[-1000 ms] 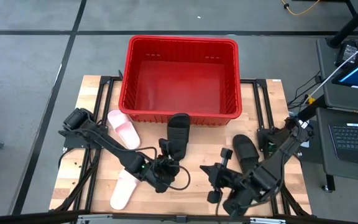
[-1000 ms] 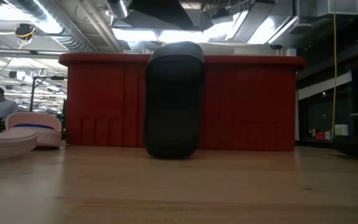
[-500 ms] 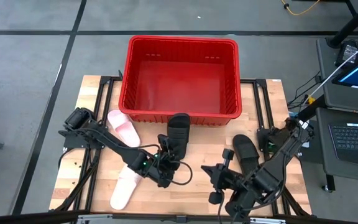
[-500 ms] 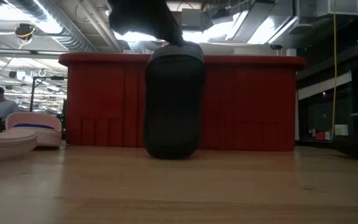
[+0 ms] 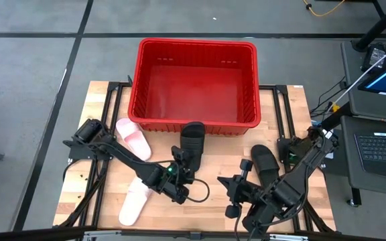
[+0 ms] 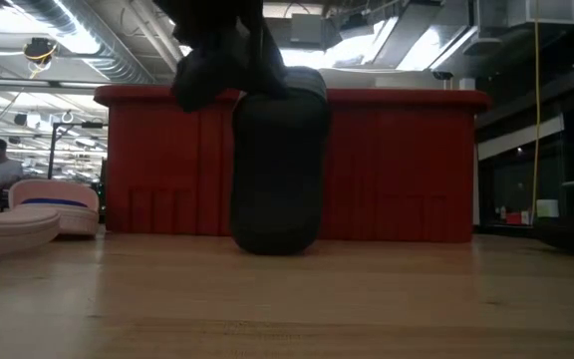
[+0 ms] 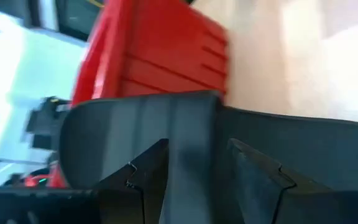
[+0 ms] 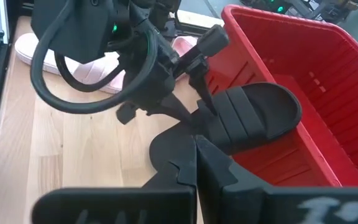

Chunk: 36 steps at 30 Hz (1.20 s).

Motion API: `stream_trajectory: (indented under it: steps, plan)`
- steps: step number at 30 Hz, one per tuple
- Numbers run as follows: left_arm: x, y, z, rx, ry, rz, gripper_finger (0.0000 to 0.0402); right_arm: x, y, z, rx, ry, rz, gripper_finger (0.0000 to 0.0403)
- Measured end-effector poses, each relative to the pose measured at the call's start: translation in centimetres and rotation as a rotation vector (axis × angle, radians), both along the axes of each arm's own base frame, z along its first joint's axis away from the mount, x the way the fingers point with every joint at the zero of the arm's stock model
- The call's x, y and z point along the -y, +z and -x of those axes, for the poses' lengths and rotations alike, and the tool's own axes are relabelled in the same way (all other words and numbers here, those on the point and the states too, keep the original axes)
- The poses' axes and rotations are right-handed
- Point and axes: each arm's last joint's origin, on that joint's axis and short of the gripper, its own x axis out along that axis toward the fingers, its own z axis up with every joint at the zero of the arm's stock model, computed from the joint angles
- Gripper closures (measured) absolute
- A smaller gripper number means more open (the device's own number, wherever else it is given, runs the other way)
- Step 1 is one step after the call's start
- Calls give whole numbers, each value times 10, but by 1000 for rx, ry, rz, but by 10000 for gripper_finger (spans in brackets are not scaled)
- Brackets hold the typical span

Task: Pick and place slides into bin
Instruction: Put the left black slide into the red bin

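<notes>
My left gripper (image 5: 181,169) sits at the heel of the black slide (image 5: 193,144) that stands propped up just in front of the red bin (image 5: 194,50), toe against its near wall; my two fingers (image 7: 135,180) stand parted over the dark strap, not yet clenched on it. My right gripper (image 5: 236,194) waits above the table further out from the bin, beside the second black slide (image 5: 265,161), fingers pressed together on nothing. Both pink slides (image 5: 134,139) lie off the bin's left front corner.

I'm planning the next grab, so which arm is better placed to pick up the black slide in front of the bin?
The left. Its gripper is already at that black slide, while the right gripper sits farther off.
</notes>
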Motion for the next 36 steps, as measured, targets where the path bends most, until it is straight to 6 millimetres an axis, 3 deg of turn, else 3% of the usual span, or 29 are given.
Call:
stream_trajectory:
  steps: [29, 36]
  plan:
    - [-11, -1, -5, -111, -26, -60, 256, 0, 0, 0, -12, 14, 21, 402]
    - [-13, -12, -3, -140, -11, -123, 265, 0, 0, 0, -13, 15, 22, 402]
